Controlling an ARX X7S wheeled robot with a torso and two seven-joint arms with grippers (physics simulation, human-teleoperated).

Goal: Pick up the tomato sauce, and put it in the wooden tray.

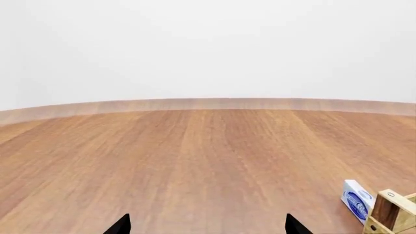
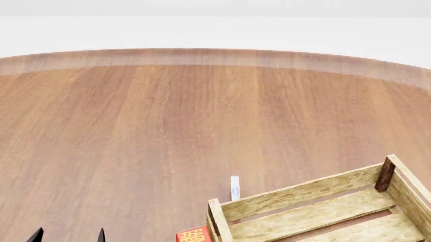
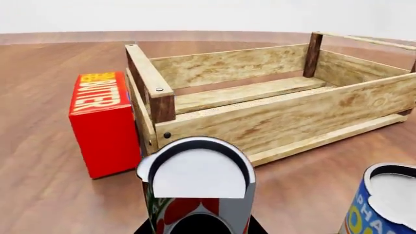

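Observation:
The tomato sauce (image 3: pixel 195 195), a small can with a silver top and a red-and-green label, stands between the fingers of my right gripper (image 3: pixel 201 229). Both black fingers press against its sides, so the gripper is shut on it. The wooden tray (image 3: pixel 273 117), a light slatted crate with darker corner posts, lies just beyond the can. It also shows in the head view (image 2: pixel 303 194) at the lower right and in the left wrist view (image 1: pixel 390 214). My left gripper (image 1: pixel 208 226) is open and empty over the bare floor; it shows in the head view (image 2: pixel 68 236).
A red butter box (image 3: pixel 104 122) stands against the tray's near corner, also in the head view (image 2: pixel 195 235). A blue-and-yellow can (image 3: pixel 383 204) stands beside the tomato sauce. A small white-and-blue box (image 2: pixel 235 188) lies by the tray's far corner. Wooden floor runs to a white wall.

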